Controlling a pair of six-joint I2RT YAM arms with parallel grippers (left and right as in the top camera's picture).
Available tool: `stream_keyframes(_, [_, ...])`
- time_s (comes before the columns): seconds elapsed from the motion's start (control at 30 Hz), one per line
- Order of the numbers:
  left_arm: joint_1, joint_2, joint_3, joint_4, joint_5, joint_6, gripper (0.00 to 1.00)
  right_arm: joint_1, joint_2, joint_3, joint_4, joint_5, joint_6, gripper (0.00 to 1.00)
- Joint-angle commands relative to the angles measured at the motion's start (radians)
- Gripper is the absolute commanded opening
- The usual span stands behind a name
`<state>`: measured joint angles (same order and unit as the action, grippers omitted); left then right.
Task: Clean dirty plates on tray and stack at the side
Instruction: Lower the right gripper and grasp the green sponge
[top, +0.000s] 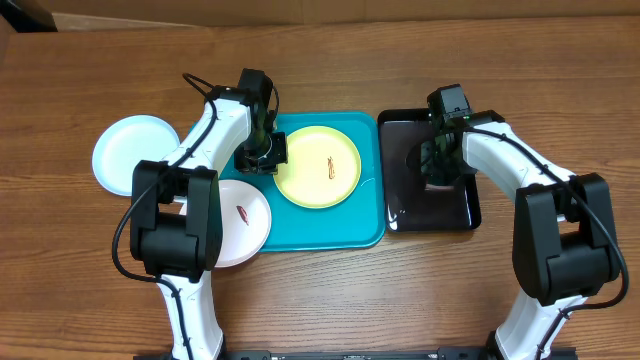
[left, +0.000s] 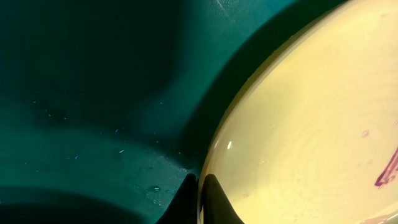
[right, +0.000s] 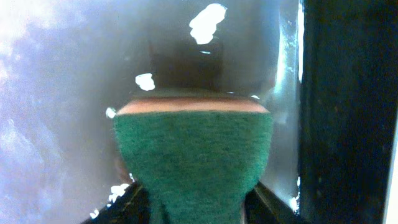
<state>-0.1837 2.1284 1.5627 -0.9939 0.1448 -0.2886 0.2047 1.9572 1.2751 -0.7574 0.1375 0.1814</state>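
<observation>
glossy yellow-green plate (left: 311, 124), rough green sponge (right: 193, 155), wooden table (top: 400, 300)

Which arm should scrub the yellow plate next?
Right, probably. The right gripper holds the sponge; the left gripper is shut on the plate's rim, steadying it on the tray.

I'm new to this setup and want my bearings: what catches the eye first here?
The yellow-green plate with a reddish smear, on the turquoise tray at centre, its left rim pinched by the left tool. To the right, the right tool holds a green sponge over the glossy black tray.
</observation>
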Motion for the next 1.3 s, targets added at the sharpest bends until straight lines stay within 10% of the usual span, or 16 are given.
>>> stream_keyframes(0.0, [0.0, 0.01, -0.023, 0.008, -0.051, -0.014, 0.04, -0.003, -0.014, -0.01, -0.002, 0.017, 0.002, 0.17])
stream_keyframes(0.1, [0.0, 0.01, -0.023, 0.009, -0.051, -0.014, 0.04, -0.003, -0.016, 0.003, -0.034, -0.005, 0.001, 0.04])
stream_keyframes(0.47, [0.0, 0.01, -0.023, 0.018, -0.048, -0.014, 0.06, -0.002, -0.124, 0.157, -0.227, -0.057, -0.015, 0.04])
stream_keyframes(0.67, [0.0, 0.01, -0.023, 0.031, -0.048, -0.014, 0.31, -0.002, -0.137, 0.151, -0.262, -0.077, -0.021, 0.04])
stream_keyframes(0.9, [-0.002, 0.01, -0.049, 0.061, -0.048, -0.014, 0.04, -0.002, -0.137, 0.151, -0.272, -0.092, -0.021, 0.04])
stream_keyframes(1.27, [0.002, 0.01, -0.051, 0.059, -0.002, -0.014, 0.04, 0.02, -0.137, 0.145, -0.307, -0.156, -0.059, 0.04])
